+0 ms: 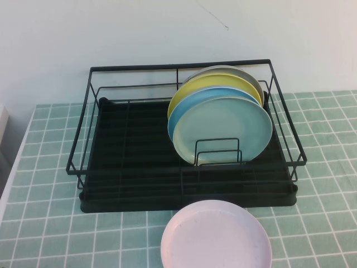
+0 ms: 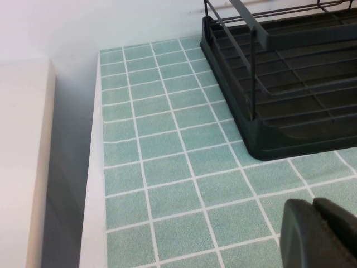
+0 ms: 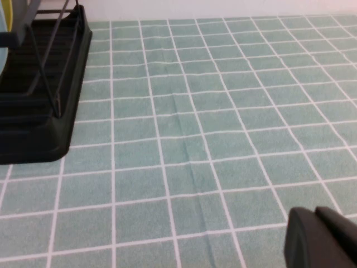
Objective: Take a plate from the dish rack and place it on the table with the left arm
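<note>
Mint-green plate (image 1: 223,129) standing upright at the front of the stack in the dish rack (image 1: 134,162), untouched, well apart from both grippers.

Waiting low over the table (image 2: 167,167) off the rack's near left corner: left gripper (image 2: 319,234), only a dark tip showing, closed on nothing. Hanging likewise over bare tiles off the rack's right end: right gripper (image 3: 323,240), equally closed on nothing. Leaning behind the target: sky-blue plate (image 1: 184,111), yellow plate (image 1: 195,89). Lying flat on the tiles in front of the rack: pink plate (image 1: 216,237). Looking stiff, glossy, probably slippery and breakable; judging the exposed upper rim, clear of the wire dividers (image 1: 217,151), the best place for pinching, then lifting straight up.
</note>
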{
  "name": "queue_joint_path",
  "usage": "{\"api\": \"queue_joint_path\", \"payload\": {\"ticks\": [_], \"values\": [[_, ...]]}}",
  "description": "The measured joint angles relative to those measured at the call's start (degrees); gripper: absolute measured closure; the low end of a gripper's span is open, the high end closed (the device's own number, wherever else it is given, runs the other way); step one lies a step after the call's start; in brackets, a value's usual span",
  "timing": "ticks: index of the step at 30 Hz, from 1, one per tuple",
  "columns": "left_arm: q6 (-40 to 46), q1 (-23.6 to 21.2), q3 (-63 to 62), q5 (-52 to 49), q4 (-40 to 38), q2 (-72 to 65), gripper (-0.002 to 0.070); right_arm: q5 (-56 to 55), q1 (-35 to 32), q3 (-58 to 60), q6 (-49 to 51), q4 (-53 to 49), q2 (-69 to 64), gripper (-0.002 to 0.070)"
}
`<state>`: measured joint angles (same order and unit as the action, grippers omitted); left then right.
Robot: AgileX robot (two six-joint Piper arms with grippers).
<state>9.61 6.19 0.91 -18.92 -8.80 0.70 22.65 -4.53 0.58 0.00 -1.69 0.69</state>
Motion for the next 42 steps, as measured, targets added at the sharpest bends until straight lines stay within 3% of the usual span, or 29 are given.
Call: {"api": "queue_joint_path", "payload": {"ticks": [37, 42], "values": [[1.29, 0.0, 0.0, 0.0, 0.0, 0.0, 0.0678, 0.0, 0.0, 0.0, 0.0, 0.0, 0.0, 0.0678], [1.29, 0.0, 0.34, 4.28, 0.0, 0.0, 0.0678, 0.0, 0.0, 0.0, 0.0, 0.0, 0.0, 0.0678]]}}
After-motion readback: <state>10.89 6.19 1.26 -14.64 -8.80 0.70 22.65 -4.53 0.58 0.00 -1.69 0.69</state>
